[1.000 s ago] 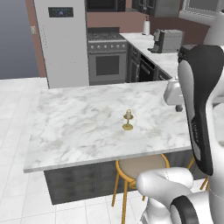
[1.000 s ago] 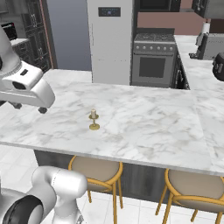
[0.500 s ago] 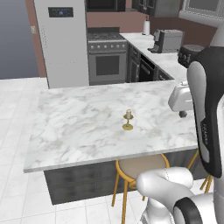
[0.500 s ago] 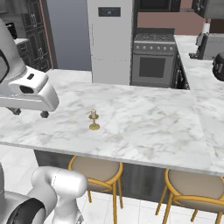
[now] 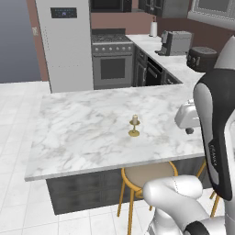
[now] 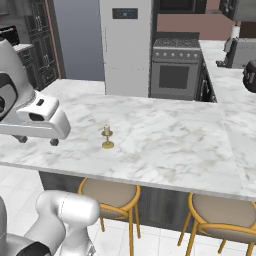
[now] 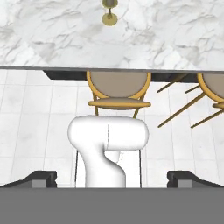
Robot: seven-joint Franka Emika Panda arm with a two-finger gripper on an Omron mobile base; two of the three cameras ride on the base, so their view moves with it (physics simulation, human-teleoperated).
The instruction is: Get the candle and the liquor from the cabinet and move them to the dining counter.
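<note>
The candle point(image 5: 134, 126), cream-white on a small gold stick, stands upright and alone in the middle of the white marble dining counter point(image 5: 82, 133). It also appears in the right base view as the candle point(image 6: 107, 137) and at the top edge of the hand view as the candle point(image 7: 109, 13). My gripper point(image 6: 38, 141) hangs open and empty high above my own base, short of the counter, well apart from the candle. From the left base camera the gripper point(image 5: 188, 130) shows at the counter's right end. In the hand view the gripper point(image 7: 112, 177) points down at the floor. The liquor is out of view.
Gold-framed tan stools point(image 6: 107, 192) point(image 6: 225, 212) are tucked under the counter's near side, and my own base lies right below the hand. Behind the counter stand a grey fridge point(image 5: 64, 41), a steel oven point(image 5: 112, 64) and a worktop with appliances point(image 5: 176, 43). Dark cabinet doors point(image 6: 40, 50) are far left.
The hand has sunk a little and drifted toward the counter's near edge, with the jaws still wide. The candle has not moved.
</note>
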